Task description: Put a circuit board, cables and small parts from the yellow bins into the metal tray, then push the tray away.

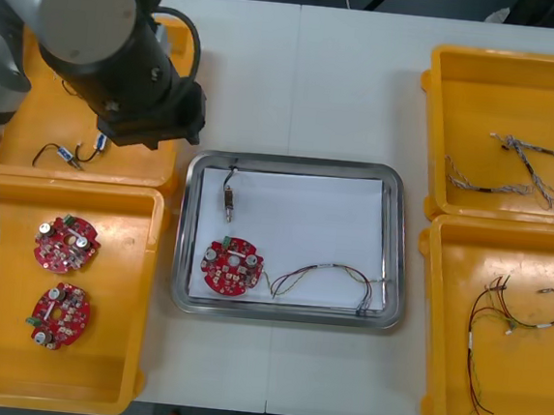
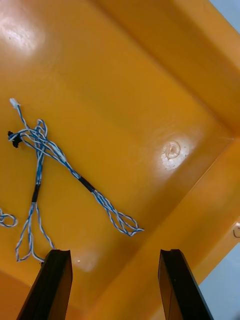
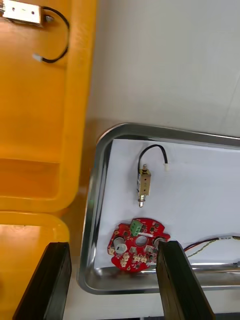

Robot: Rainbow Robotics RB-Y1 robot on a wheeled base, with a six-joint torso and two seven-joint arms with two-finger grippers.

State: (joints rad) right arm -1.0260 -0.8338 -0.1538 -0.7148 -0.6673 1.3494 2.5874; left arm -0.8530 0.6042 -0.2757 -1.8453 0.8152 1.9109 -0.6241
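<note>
Wrist views show left end effector (image 3: 114, 245) wide beside tray (image 3: 94, 200), right end effector (image 2: 116, 252) wide above cables (image 2: 65, 162).

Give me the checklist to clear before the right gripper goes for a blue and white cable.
1. Right gripper open: ok; its fingers stand apart with nothing between them.
2. Over the correct bin: ok; it hangs above the floor of the far right yellow bin.
3. Blue and white cable lined up: ok; its looped end lies just ahead of the gap between the fingers.
4. Cable lifts alone: cannot tell; it crosses another cable at the far end.
5. Room in the metal tray: ok; the white floor is bare to the right of the small metal part.
6. Left gripper out of the way: ok; open, over the tray's left rim.
</note>
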